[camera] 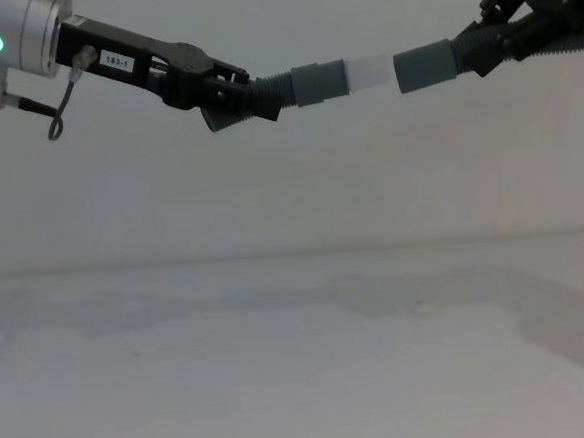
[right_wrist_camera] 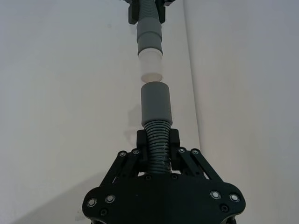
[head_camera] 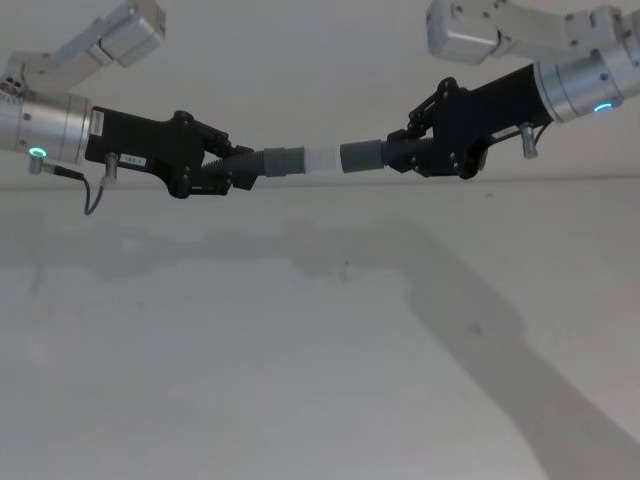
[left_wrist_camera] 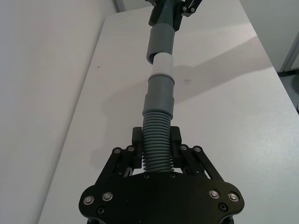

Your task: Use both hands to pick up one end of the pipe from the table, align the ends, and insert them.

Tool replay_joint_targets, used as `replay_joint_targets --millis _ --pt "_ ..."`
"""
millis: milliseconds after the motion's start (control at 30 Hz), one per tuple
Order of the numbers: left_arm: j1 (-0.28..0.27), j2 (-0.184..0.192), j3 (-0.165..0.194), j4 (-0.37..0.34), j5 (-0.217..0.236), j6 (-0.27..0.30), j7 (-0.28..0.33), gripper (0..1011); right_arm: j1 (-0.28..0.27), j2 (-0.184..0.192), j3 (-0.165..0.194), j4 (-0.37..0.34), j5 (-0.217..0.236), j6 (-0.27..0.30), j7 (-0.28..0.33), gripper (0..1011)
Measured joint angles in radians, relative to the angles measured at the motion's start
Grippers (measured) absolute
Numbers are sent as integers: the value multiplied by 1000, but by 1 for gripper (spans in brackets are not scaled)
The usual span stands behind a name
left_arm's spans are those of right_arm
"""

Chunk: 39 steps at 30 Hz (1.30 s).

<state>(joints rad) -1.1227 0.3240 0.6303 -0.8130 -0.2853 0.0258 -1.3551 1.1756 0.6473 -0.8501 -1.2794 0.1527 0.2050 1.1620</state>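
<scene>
Both pipe pieces hang in the air above the white table [head_camera: 300, 350]. My left gripper [head_camera: 240, 170] is shut on the ribbed section of the left piece [head_camera: 282, 162], whose whitish tip [head_camera: 320, 160] points right. Facing it, my right gripper [head_camera: 400, 155] is shut on the ribs of the right piece, and its dark grey cuff [head_camera: 360, 158] points left. The two pieces lie nearly in one line. In the right wrist view the tip [right_wrist_camera: 150, 63] ends just short of the cuff's mouth [right_wrist_camera: 155, 103]. In the chest view the tip [camera: 369, 73] and cuff [camera: 427, 66] almost touch.
A pale grey wall rises behind the far table edge [head_camera: 300, 185]. The arms' shadows fall across the table [camera: 282, 360] below. In the left wrist view the table's right edge [left_wrist_camera: 275, 74] borders a grey floor.
</scene>
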Motion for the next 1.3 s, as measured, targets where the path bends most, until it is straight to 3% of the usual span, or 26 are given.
replay_joint_targets --millis 1300 --pt "0 0 0 0 0 0 0 313 6 13 -15 -32 46 19 -9 244"
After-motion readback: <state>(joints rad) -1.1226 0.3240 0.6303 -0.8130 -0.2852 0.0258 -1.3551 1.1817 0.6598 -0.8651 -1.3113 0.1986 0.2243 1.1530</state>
